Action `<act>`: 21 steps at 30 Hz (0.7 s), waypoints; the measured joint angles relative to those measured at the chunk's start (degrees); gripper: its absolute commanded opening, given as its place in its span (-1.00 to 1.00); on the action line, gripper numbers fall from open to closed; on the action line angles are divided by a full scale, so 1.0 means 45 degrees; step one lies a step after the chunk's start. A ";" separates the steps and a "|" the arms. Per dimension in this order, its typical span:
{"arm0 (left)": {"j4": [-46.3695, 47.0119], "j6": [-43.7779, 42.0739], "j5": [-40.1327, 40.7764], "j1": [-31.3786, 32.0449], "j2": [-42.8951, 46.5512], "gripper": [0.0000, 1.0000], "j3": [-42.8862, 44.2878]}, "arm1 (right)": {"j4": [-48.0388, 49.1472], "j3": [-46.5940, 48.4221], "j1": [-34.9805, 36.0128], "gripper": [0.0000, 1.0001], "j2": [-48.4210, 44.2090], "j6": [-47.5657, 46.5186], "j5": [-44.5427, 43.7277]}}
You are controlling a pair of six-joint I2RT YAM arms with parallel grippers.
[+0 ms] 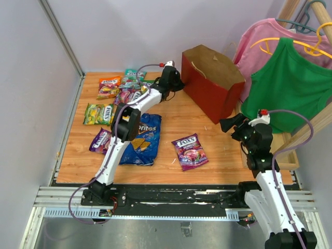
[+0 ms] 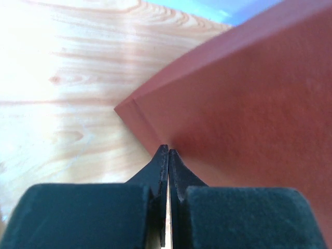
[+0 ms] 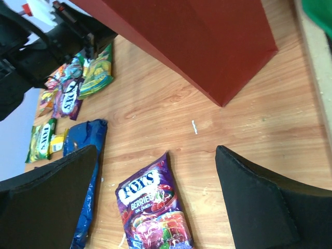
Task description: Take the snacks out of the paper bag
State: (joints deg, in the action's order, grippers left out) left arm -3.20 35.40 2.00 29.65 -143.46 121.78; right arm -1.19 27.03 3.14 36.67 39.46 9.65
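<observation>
While it reaches to the far side of the table (image 1: 171, 116), the left gripper (image 2: 167, 155) is pinched tight, fingers flat against each other with nothing between them. Its tips sit right at the bottom left corner of the paper bag (image 1: 212, 85). Touching or just short of it? I can't tell from here.

The bag stands upright at the far right, dark red outside, brown inside, its mouth gaping towards the top camera. Whether anything lies at the bottom, the pictures don't say.

Over on the right, the right gripper (image 1: 228, 124) hangs above the wood just beside the bag's near corner, jaws spread wide and holding nothing.

Now the snacks, all out on the wood! A purple Fox's packet (image 1: 190, 151) lies face up near the middle, well apart from the bag, and it shows between the spread fingers in the right wrist view. To its left lies the big blue Doritos bag (image 1: 142, 140), with a second purple packet (image 1: 100, 140) at its left edge. Farther back on the left come the green packets (image 1: 98, 114), the orange packet (image 1: 109, 87) and the teal packet (image 1: 135, 75).

A pink shirt (image 1: 259, 39) and a green shirt (image 1: 290, 88) hang at the far right, beside the bag.
</observation>
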 measured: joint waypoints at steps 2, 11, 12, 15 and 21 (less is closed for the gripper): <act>0.0092 0.0515 -0.0330 -0.0165 -0.0539 -0.99 0.0753 | 0.0277 -0.0136 -0.0073 0.97 -0.0010 0.0151 0.0345; 0.1229 0.2064 -0.1428 -0.0005 -0.2526 -0.61 0.3152 | 0.0899 -0.0340 -0.0097 0.97 -0.0010 0.0432 0.1224; 0.1350 0.2166 -0.1481 0.0083 -0.2531 -0.31 0.3152 | 0.0903 -0.0340 -0.0126 0.97 -0.0015 0.0432 0.1297; 0.1608 0.2147 -0.1511 0.0471 -0.2467 0.62 0.3099 | 0.0816 -0.0335 -0.0131 0.97 -0.0107 0.0403 0.1457; 0.1773 0.0884 -0.0296 0.0724 0.0646 0.99 -0.1559 | 0.0083 -0.0340 -0.0131 0.97 -0.0928 0.0223 0.1579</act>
State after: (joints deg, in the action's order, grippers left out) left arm 4.78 39.38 0.67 32.91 -140.55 114.76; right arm -0.82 25.50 2.55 32.49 40.47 16.75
